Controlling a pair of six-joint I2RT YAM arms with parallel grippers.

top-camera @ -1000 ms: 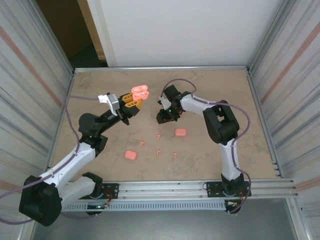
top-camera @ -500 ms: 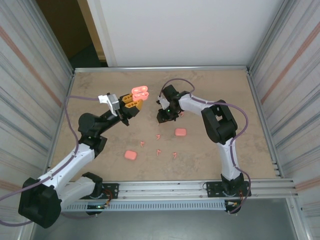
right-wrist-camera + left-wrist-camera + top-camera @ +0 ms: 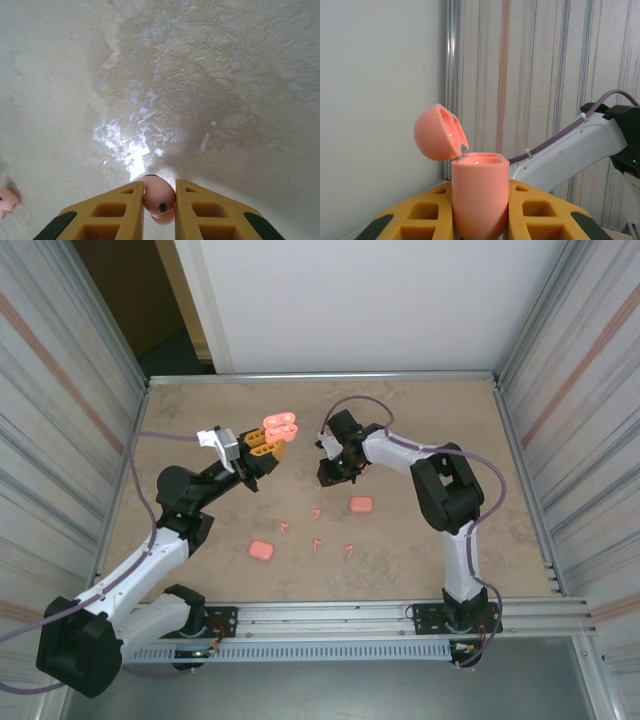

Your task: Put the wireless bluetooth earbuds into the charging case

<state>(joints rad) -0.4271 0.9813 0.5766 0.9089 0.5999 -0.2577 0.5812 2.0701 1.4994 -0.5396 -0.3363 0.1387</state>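
My left gripper (image 3: 262,448) is raised over the table's back left, shut on an open pink charging case (image 3: 279,426). In the left wrist view the case (image 3: 480,195) stands upright between the yellow fingers (image 3: 425,216), its lid (image 3: 439,132) tipped back to the left and both sockets showing. Close to the tabletop at centre back, my right gripper (image 3: 331,474) is shut on one small pink earbud (image 3: 159,195), pinched between its yellow pads (image 3: 125,207). Several more earbuds (image 3: 316,512) lie loose on the table nearer the front.
Two closed pink cases lie on the table, one (image 3: 361,504) right of centre and one (image 3: 261,550) front left. Another earbud (image 3: 6,200) lies at the left edge of the right wrist view. Striped walls (image 3: 560,390) close in both sides.
The right gripper's jaws have closed on the earbud, and the right arm has shifted slightly to the right. The left arm holds the open case still.
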